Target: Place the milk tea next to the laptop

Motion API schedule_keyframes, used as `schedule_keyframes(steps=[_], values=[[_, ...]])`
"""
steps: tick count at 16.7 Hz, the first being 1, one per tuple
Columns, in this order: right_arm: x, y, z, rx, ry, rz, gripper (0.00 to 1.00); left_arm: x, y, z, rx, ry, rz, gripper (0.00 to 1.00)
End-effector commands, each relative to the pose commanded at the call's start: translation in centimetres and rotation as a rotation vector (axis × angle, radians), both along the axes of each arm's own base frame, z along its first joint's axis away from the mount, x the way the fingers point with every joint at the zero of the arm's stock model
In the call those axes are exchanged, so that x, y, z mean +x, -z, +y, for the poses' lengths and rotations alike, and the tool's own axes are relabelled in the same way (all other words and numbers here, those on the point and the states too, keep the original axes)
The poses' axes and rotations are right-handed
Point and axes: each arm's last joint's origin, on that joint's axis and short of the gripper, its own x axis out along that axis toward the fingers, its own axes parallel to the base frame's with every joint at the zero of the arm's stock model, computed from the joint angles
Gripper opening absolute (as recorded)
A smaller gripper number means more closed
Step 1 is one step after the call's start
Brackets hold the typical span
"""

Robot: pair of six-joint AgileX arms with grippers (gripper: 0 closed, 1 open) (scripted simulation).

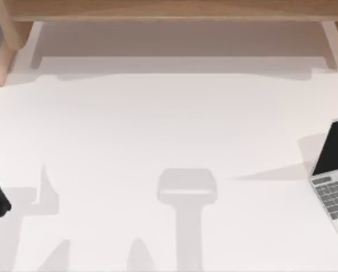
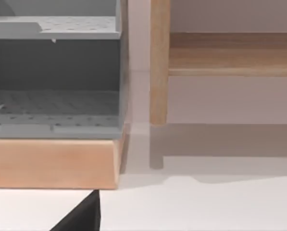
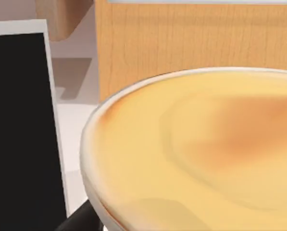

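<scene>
Because our right wrist camera looks almost straight onto the creamy yellow-orange surface of the clear-rimmed milk tea cup point(image 3: 196, 149), we judge that the cup sits directly under our right arm's claw, very close to it, probably so it can be carried or set down upright without spilling. We cannot tell whether that claw is open, closed or gripping the cup; a dark edge at the cup's near rim may be part of it, but that is unclear. In the same view the black screen of the silver-grey laptop point(image 3: 18, 125) stands at about nine o'clock from the cup, just beside it, with a strip of white table between them. From above, the laptop point(image 1: 334, 170) lies open at the three o'clock edge of the white table point(image 1: 169, 124), its screen tilted up, presumably leaving free surface beside it for the drink. Our left arm is parked at the table's nine o'clock edge, facing a grey perforated rack point(image 2: 54, 77) on a light wooden shelf point(image 2: 52, 161); its claw's state we cannot tell.
</scene>
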Motion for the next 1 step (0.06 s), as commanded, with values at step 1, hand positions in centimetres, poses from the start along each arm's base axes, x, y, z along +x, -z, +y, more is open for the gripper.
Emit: schedule_keyframes(steps=[1], values=[[0.00, 0.00, 0.00, 0.000, 0.000, 0.000, 1.00, 0.00, 0.00, 0.00, 0.000, 0.000, 0.000, 1.00]])
